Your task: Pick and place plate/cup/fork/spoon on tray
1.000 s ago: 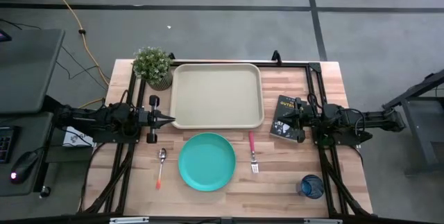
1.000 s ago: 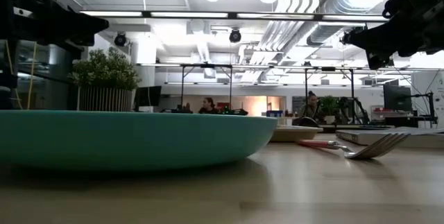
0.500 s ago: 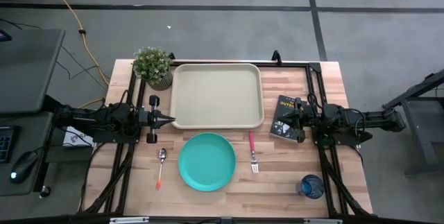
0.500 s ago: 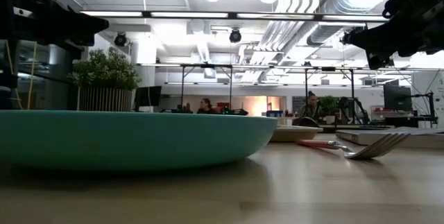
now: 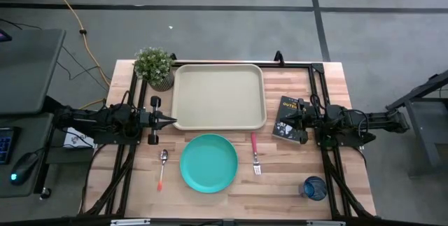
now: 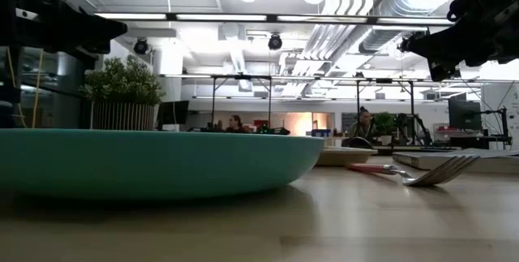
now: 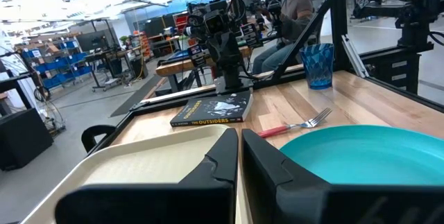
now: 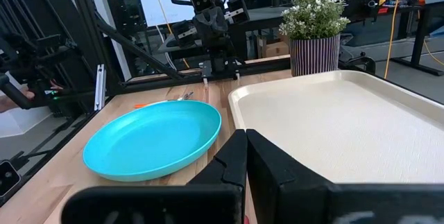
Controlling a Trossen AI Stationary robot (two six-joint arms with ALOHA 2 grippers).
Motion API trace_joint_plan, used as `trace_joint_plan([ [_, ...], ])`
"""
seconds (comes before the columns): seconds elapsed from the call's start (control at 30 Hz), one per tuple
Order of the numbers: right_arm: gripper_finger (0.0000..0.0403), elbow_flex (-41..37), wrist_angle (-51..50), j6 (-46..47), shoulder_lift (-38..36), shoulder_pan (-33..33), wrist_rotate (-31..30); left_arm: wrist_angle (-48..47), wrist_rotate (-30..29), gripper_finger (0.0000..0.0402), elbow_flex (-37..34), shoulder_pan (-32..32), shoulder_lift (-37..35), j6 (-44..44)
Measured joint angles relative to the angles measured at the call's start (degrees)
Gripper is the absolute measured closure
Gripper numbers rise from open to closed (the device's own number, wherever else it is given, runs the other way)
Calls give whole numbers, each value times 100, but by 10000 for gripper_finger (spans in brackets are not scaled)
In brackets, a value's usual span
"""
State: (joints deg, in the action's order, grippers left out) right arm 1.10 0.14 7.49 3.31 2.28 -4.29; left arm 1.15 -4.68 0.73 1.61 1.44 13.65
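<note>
The teal plate (image 5: 209,162) lies flat on the table near the front middle. The beige tray (image 5: 219,96) lies behind it. The fork (image 5: 255,152) with its red-pink handle lies right of the plate, the orange-handled spoon (image 5: 162,167) left of it. The blue cup (image 5: 314,187) stands upright at the front right. My left gripper (image 5: 170,120) is shut and empty at the tray's left edge, above the table. My right gripper (image 5: 278,123) is shut and empty over the dark book (image 5: 287,119), right of the tray.
A potted plant (image 5: 155,67) stands at the far left corner beside the tray. A black frame (image 5: 318,93) runs along the table's edges. People sit in the room beyond the table (image 7: 295,9).
</note>
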Motion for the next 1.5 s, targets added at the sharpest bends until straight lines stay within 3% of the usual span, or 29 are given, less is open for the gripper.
trace_joint_plan([
  [0.8,402,-2,131,-334,0,-2,-11,-1,0,398,0,-1,-1,0],
  [1.0,402,-15,1125,54,13,0,-28,-1,2,398,0,-1,0,0],
  [1.13,402,-15,2721,300,99,-2,-510,0,2,398,-2,0,1,0],
  [1.27,388,149,4167,277,611,6,-53,-1,0,398,-1,0,1,0],
  [1.37,346,800,3535,403,1231,117,156,-1,1,398,0,-1,0,0],
  [1.5,266,2245,1178,428,2229,420,148,-2,1,398,0,-2,-1,0],
])
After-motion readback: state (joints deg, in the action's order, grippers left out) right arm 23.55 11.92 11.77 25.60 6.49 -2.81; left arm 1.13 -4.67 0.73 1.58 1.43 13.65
